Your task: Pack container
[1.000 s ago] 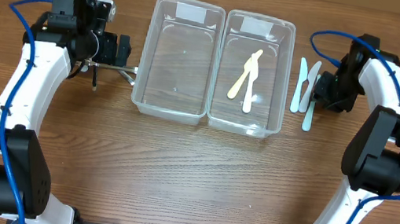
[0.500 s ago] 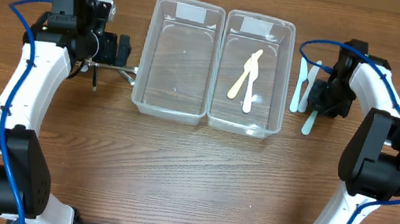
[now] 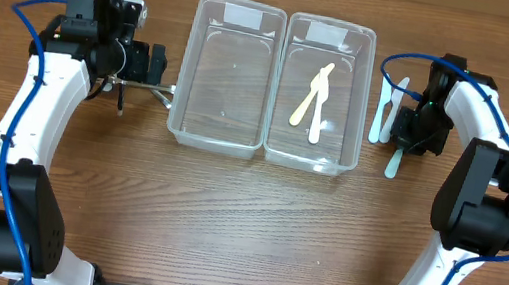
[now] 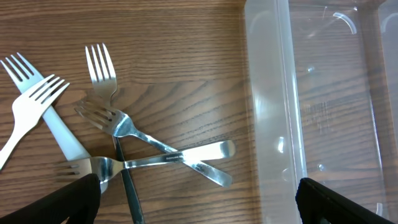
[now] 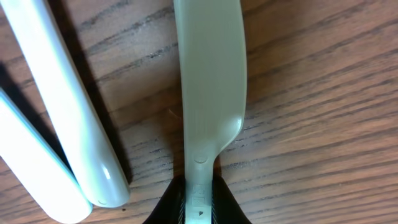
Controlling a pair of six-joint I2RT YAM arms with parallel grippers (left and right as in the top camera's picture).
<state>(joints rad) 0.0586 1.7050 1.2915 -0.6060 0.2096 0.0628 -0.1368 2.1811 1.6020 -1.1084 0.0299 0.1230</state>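
Table (image 3: 243, 222): brown wood, visible grain. Two clear, thin-walled plastic tubs, rectangular with rounded corners, sit side by side with their long sides touching.
- Left container (image 3: 184, 71): nothing in it.
- Right container (image 3: 360, 98): two cream plastic utensils (image 3: 312, 96), crossed.

Right gripper (image 5: 200, 199): pinched tight on a pale green plastic knife (image 5: 208, 81), just right of the right container. The knife is smooth, flat and matte. Its broad part narrows over a curved shoulder to a slim neck, and the black fingers clamp there. Cannot tell whether it rests on the wood or is lifted clear. In the overhead view its long axis runs far-to-near, roughly parallel to the tubs' long sides, with one end poking out toward the near edge. Two glossy pale plastic knives (image 5: 68, 124) lie just beside it.

Left gripper (image 3: 153, 63): spread wide, holding nothing, above tangled shiny metal forks (image 4: 161, 149) and white plastic forks (image 4: 31, 106).
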